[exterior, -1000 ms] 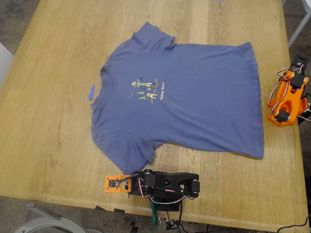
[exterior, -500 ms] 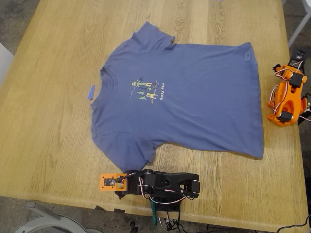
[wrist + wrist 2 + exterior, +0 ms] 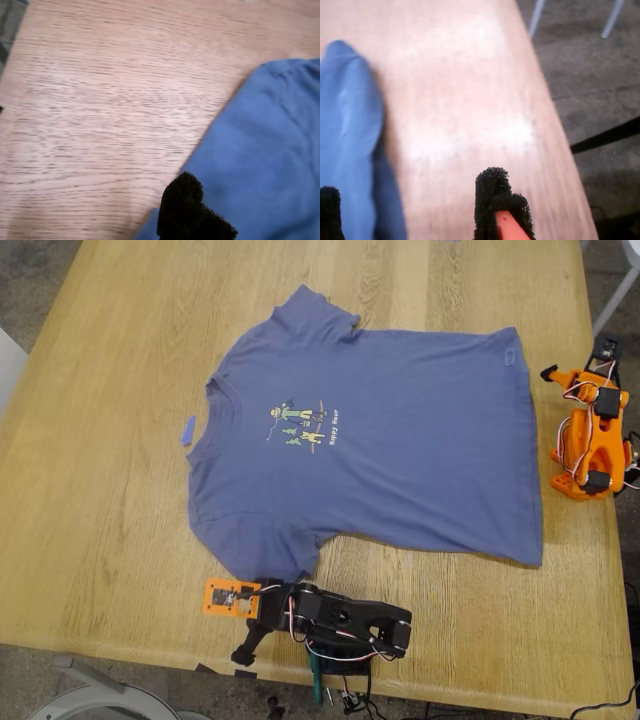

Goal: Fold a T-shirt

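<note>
The slate-blue T-shirt lies flat and face up on the wooden table, collar toward the exterior view's left. My first gripper, on the black arm at the table's near edge, sits just off the lower sleeve, its black jaw swung out, open and empty. One black fingertip shows at the sleeve edge. My second gripper, on the orange arm at the exterior view's right, stands open beside the hem corner. Its foam pads are wide apart with nothing between them.
A tiny blue scrap lies on the wood just off the collar. The table's edge and the floor with chair legs run close beyond my second gripper. Bare wood surrounds the shirt.
My first gripper has shifted toward the exterior view's left and up to the sleeve, and its black jaw has swung open. My second gripper has lifted and turned toward the hem corner.
</note>
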### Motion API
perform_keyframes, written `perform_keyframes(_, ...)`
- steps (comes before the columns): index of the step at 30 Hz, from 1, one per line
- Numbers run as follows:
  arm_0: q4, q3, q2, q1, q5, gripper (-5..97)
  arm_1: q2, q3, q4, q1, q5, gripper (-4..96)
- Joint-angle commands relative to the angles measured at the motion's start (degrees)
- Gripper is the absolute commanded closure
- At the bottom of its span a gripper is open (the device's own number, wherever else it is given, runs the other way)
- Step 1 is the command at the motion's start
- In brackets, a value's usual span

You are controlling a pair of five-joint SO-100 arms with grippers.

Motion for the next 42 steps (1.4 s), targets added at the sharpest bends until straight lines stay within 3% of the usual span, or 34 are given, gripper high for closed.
perform_keyframes(1, 4.6, -8.0, 6.1, 3.5, 0.2, 25, 0.2, -6.7, 3.6, -4.1, -0.9, 50.0)
perform_keyframes(9, 15.2, -17.7, 4.7, 8.3, 2.0, 25, 0.2, -20.0, 20.7, -18.4, -1.9, 50.8)
perform_keyframes(16, 24.9, -32.3, -6.2, 13.4, 4.7, 25, 0.0, -31.1, 39.8, -29.4, -3.7, 52.5)
perform_keyframes(27, 35.4, -52.3, -21.4, 22.3, 6.3, 27, -8.4, -40.1, 40.2, -42.1, -3.7, 54.4)
perform_keyframes(37, 35.6, -62.2, -32.7, 31.2, 9.8, 26, -20.7, -47.2, 40.0, -60.5, -3.2, 56.8)
perform_keyframes(42, 35.0, -67.0, -38.9, 38.7, 9.4, 25, -28.3, -51.9, 39.8, -68.1, -2.5, 57.4)
